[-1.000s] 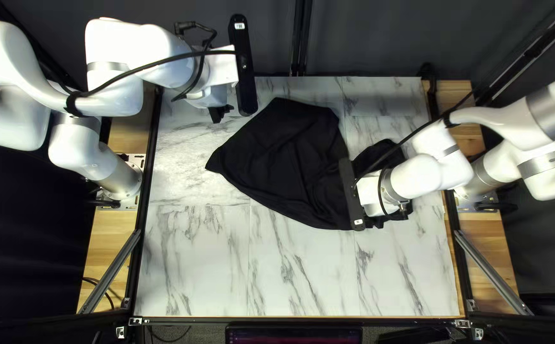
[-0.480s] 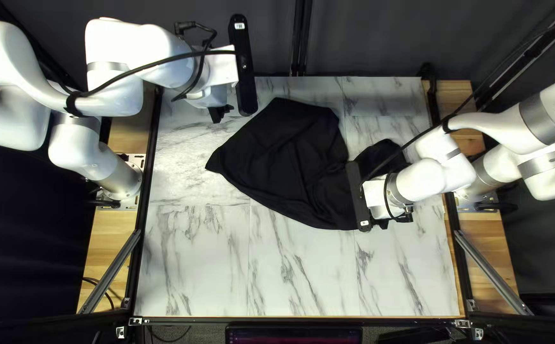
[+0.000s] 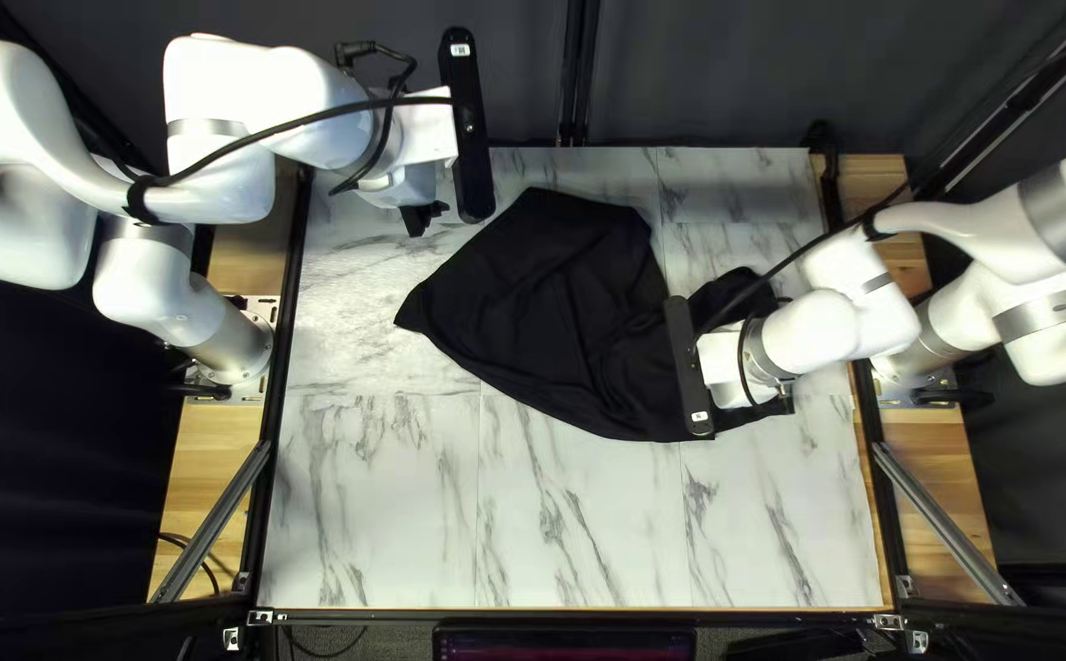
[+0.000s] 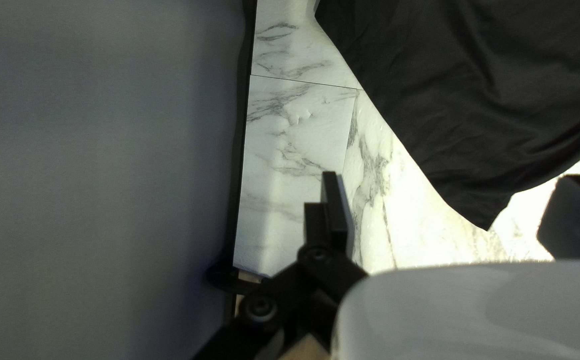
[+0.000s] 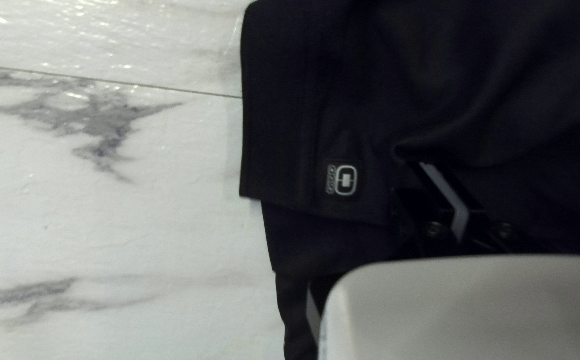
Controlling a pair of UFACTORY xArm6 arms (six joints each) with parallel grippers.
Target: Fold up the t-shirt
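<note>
Dark curtain [image 3: 729, 74] hangs behind your table [image 3: 398, 514], whose pale top is veined with grey. Your left arm [image 3: 208, 92] reaches in over the far left corner; your right arm [image 3: 808, 337] comes over the right edge. The shirt [image 3: 545, 312], black and rumpled, covers the middle of the table, running up toward the far edge and across toward the right edge, well apart from the near edge. One pointed corner of it aims at the left edge. At the near edge you have a screen [image 3: 563, 643]. Your left gripper [image 3: 419, 223] hangs near the far left corner, beside the shirt, its fingers wide apart and holding nothing. Your right gripper [image 3: 723, 371] is down at the shirt's part nearest the right edge; in its wrist view the fingers are partly hidden, with cloth pinched between them. Beside them, a small badge [image 5: 346, 180] sits near a hemmed edge lying over another layer.
</note>
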